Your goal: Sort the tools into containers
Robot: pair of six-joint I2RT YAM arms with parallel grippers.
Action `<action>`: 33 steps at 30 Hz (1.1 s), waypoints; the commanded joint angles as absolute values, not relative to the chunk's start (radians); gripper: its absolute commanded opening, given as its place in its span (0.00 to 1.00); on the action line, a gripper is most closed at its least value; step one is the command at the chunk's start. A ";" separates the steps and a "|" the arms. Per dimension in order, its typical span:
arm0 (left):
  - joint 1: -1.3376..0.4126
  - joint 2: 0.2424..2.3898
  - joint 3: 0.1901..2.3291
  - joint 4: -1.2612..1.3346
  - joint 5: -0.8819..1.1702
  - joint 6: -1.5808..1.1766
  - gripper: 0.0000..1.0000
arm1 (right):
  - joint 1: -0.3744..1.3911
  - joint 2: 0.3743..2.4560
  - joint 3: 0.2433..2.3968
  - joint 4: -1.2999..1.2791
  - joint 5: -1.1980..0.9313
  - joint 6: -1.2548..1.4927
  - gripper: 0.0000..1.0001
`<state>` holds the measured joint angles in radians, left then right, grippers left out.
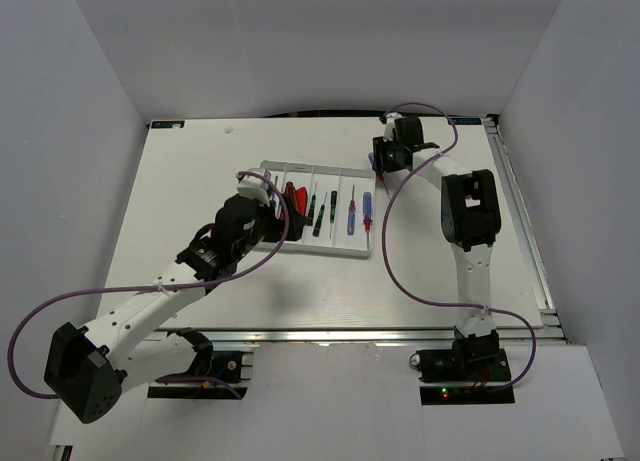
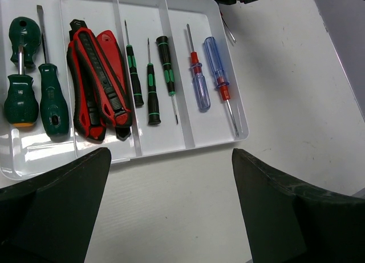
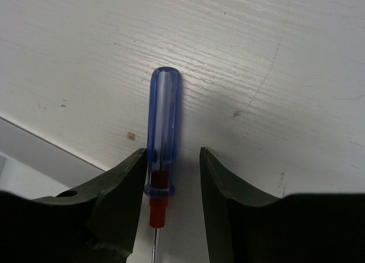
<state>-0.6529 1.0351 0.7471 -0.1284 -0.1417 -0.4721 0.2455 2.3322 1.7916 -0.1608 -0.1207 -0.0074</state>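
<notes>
The white tray (image 2: 188,146) holds green-handled screwdrivers (image 2: 23,94) in its leftmost compartment, red-and-black tools (image 2: 97,80) in the second, three thin dark drivers (image 2: 152,92) in the third and two blue-handled screwdrivers (image 2: 215,57) in the fourth. My left gripper (image 2: 171,154) is open and empty over bare table at the tray's near edge (image 1: 330,253). My right gripper (image 3: 172,154) is low on the table beyond the tray's far right corner (image 1: 378,161). Its jaws straddle a blue-handled screwdriver (image 3: 164,120). One finger touches the handle and the other stands apart.
White walls enclose the table (image 1: 200,181) on three sides. A metal rail (image 1: 520,221) runs along the right edge. Purple cables (image 1: 390,251) loop over the table beside each arm.
</notes>
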 commanded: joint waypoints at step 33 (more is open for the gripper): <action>-0.655 1.042 0.778 -0.086 -0.121 -0.471 0.98 | 0.117 2.051 1.574 -0.183 -0.342 0.040 0.00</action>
<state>-0.6529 1.0531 0.7532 -0.1177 -0.1299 -0.4782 0.1055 2.1777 1.6119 -0.1875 -0.2611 0.0360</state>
